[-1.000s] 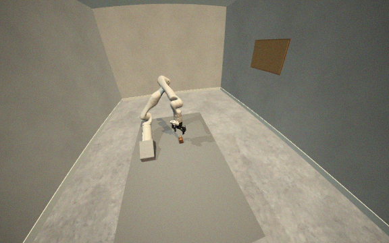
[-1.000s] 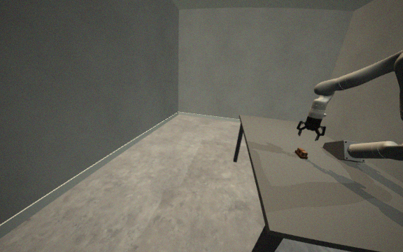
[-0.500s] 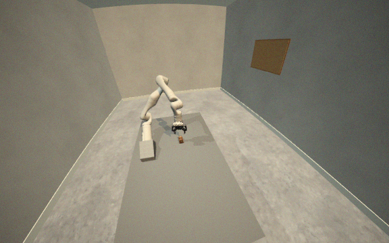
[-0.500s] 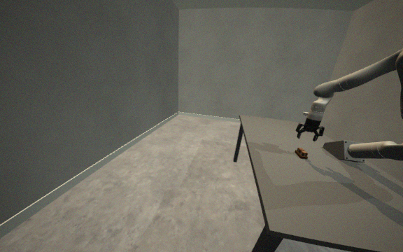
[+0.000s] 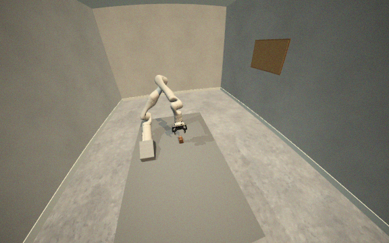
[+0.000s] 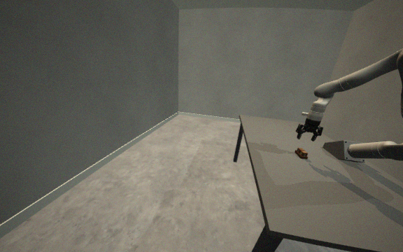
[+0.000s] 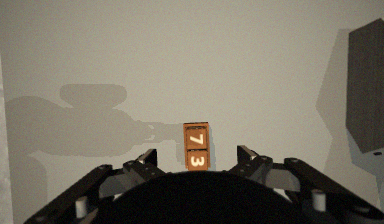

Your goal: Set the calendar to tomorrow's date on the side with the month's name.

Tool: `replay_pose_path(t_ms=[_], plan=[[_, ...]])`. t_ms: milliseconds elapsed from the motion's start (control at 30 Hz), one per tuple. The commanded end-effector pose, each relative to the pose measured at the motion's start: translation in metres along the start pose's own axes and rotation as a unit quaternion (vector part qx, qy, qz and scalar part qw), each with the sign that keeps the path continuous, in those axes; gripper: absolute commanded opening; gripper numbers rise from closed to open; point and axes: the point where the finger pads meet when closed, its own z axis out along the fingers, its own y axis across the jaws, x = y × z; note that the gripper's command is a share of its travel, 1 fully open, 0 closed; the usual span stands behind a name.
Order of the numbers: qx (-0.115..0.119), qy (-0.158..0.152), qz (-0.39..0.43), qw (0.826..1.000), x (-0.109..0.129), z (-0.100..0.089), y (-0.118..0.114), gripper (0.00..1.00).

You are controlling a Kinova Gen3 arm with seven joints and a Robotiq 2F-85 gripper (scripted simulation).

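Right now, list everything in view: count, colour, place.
Calendar tray: one, orange-brown, on the table below the gripper.
Digit cubes: two, orange with white 7 and 3 on their top faces, side by side in the tray.
Table: one, grey top, dark legs.
Board: one, brown, on the right wall.
Pedestal: one, pale grey, on the table.
Arm: one, off-white, bent over the table.
Gripper: one, black, fingers open, holding nothing, above the tray.

A smooth, rounded, cream-white arm is seen, tipped with a black gripper and fixed to a pale square base.
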Motion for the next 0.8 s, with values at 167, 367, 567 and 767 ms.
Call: replay_pose_path(t_ms=[167,367,567,767], plan=[[0.002,0.000,-0.003,1.000,0.0006,-0.0010,-0.0002,0.48],[0.002,0.000,-0.003,1.000,0.0006,-0.0010,-0.0002,0.48],[0.002,0.000,-0.003,1.000,0.0006,-0.0010,-0.0002,0.48],[0.002,0.000,-0.003,1.000,0.0006,-0.0010,-0.0002,0.48]])
